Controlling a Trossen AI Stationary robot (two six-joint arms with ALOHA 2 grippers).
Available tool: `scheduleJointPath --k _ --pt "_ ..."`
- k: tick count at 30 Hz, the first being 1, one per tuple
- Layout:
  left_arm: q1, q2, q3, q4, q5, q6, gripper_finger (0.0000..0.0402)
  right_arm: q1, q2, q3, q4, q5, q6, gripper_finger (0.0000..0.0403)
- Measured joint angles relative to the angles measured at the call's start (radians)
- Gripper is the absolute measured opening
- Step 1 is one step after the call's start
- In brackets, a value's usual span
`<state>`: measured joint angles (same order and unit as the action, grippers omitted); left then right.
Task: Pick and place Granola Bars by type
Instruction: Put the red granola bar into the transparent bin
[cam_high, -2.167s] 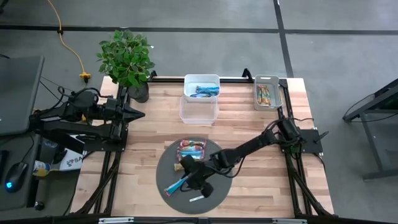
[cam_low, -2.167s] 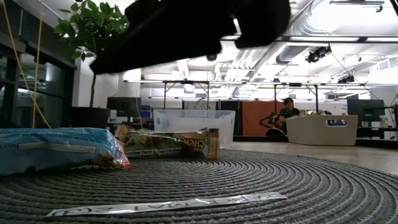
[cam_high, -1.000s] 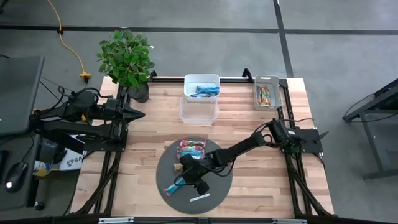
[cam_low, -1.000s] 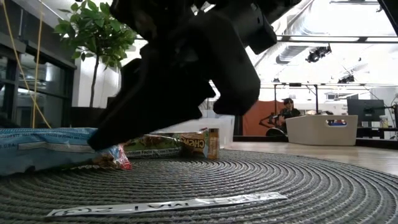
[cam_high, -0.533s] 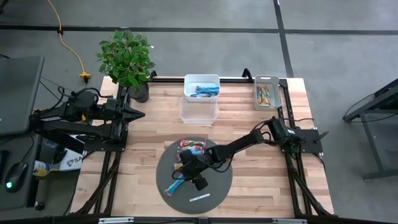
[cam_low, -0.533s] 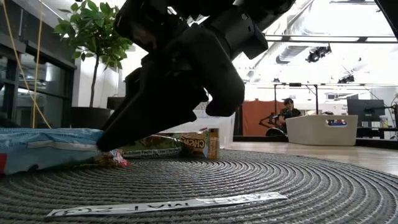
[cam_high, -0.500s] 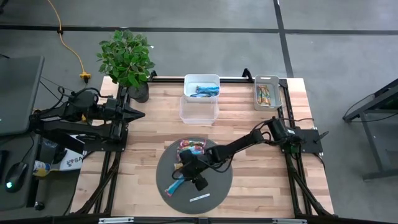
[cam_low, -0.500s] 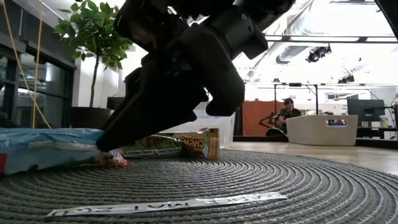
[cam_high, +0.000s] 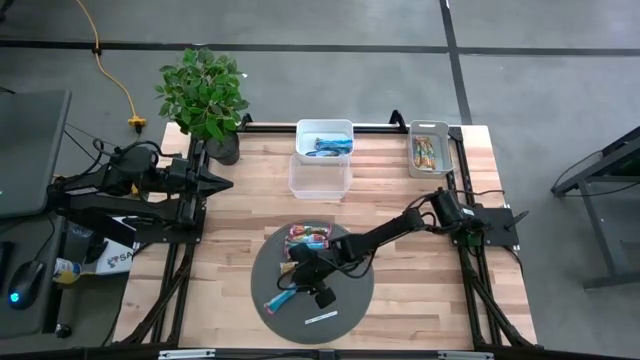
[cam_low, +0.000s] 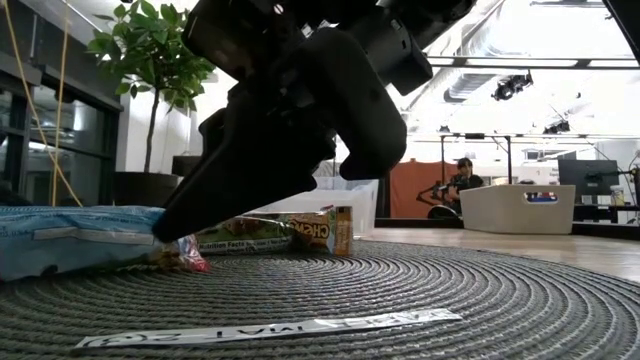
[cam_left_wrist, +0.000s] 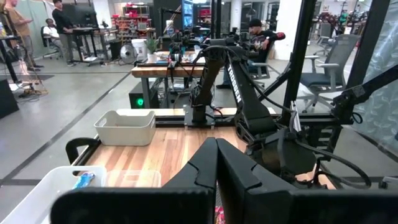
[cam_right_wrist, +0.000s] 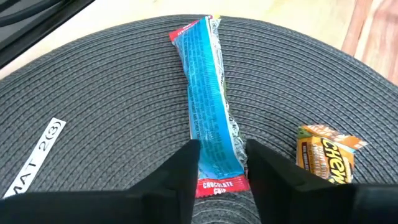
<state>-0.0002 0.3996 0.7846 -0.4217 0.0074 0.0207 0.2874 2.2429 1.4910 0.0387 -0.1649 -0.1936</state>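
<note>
Currently the slim blue shiny-wrapped granola bar (cam_right_wrist: 208, 109) lies flat on the round dark woven mat (cam_right_wrist: 112, 81) near the front of the wooden tabletop (cam_high: 230, 205). The right end effector (cam_right_wrist: 221, 158) straddles the bar's near end, one dark finger on each side of the wrapper. The fingers stand partly spread and close to the wrapper; whether they already pinch it cannot be told.

Risks from this position:

- Slip. The grip sits near the bar's end, not its middle. On lifting, the long free end may droop or swing, and the glossy film may slide out from between the fingers.
- Crush. Excess closing force may crumple the wrapper or break the contents.
- Snag. Fingertips pressed low may catch the ribbed weave of the mat and drag it.
- Collision. The tan-and-green wrapped bar (cam_right_wrist: 326, 155) lies just beside the right end effector and may be knocked aside during lift or rotation. The red-pink wrapped bars (cam_high: 308, 234) lie at the mat's far edge, and the thin white strip (cam_high: 321, 319) lies near its front edge, apart from the grasp.
- Wrong bin. The white bin (cam_high: 324, 139) at the back already holds blue bars; the empty-looking clear tub (cam_high: 319, 177) stands just before it, and the grey bin (cam_high: 430, 148) holds tan-and-green ones.

The left end effector (cam_left_wrist: 216, 177), fingers pressed together, waits at the tabletop's left edge.
</note>
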Motion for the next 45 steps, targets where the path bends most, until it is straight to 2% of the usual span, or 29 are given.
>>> scheduleJointPath --k 12,18,25,45 --pt "0.000 0.000 0.000 0.000 0.000 0.000 0.0001 0.000 -0.001 0.000 0.004 -0.014 0.064 0.0044" --pt "0.000 0.000 0.000 0.000 0.000 0.000 0.0001 0.000 -0.024 0.000 0.007 -0.019 0.107 0.0021" --pt "0.000 0.000 0.000 0.000 0.000 0.000 0.0001 -0.001 -0.093 0.000 0.006 -0.016 0.150 0.0017" --pt "0.000 0.000 0.000 0.000 0.000 0.000 0.0001 -0.066 -0.388 0.000 -0.163 -0.028 0.471 0.0016"
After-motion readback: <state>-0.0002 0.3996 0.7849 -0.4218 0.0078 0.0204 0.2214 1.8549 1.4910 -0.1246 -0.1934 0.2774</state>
